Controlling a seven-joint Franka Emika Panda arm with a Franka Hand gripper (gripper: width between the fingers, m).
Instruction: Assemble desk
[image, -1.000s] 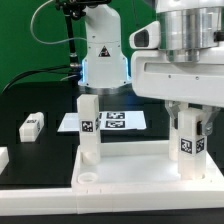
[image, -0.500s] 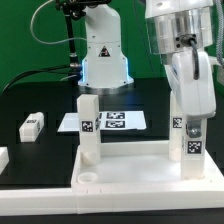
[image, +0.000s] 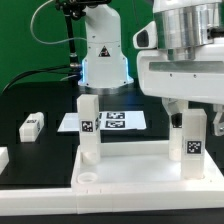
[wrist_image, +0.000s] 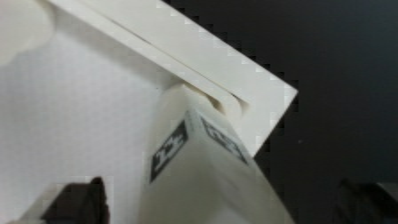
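The white desk tabletop (image: 130, 168) lies rim-up at the front of the table. Three white tagged legs stand upright in it, one at its back left corner (image: 88, 128) and two at its right corners (image: 192, 142). My gripper (image: 192, 113) hangs right over the top of the front right leg, jaws open. In the wrist view the dark fingers (wrist_image: 75, 202) stand apart from that leg (wrist_image: 210, 165) with a gap on each side. The tabletop's corner (wrist_image: 214, 70) shows beneath it.
A loose white leg (image: 33, 124) lies on the black table at the exterior view's left, and another white piece (image: 3, 158) shows at that edge. The marker board (image: 110, 121) lies behind the tabletop, before the robot's base (image: 103, 60).
The hand was shut on the front right leg, twisted around it, then turned back. Its jaws have now opened off the leg, which stays standing in its corner.
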